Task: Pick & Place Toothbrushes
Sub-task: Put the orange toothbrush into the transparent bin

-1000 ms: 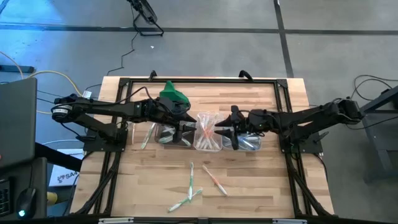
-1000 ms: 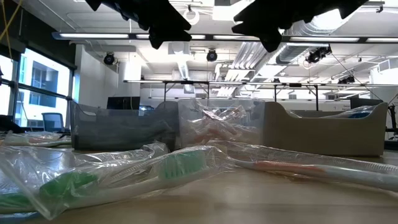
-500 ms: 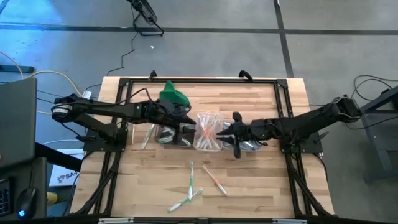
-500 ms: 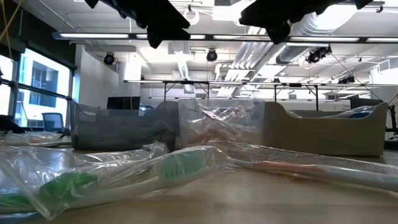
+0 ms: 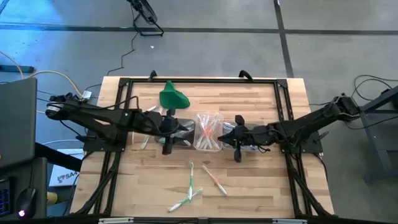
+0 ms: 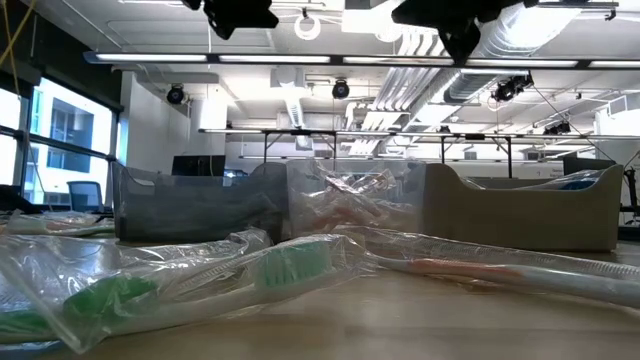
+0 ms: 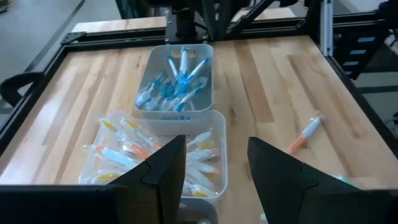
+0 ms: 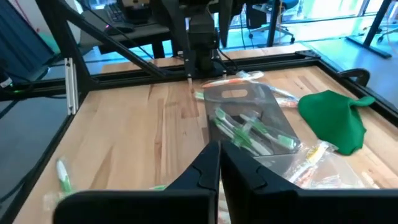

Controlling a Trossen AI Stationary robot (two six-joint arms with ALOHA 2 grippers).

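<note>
A: How many tubs point(image 5: 208, 132) are sitting there?
B: Three in a row, with loose toothbrushes point(image 5: 190, 182) lying before them.
A: The grippers?
B: Left gripper point(image 7: 214, 163) is hovering spread over them; right gripper point(image 8: 220, 163) is hovering clenched, empty.

We count three tubs point(image 5: 208, 131) in a row on the counter point(image 5: 261, 180). Three loose toothbrushes point(image 5: 190, 179) lie in front of the tubs; those inside the tubs are too many to count. One green cloth lump point(image 5: 171, 96) lies behind.
</note>
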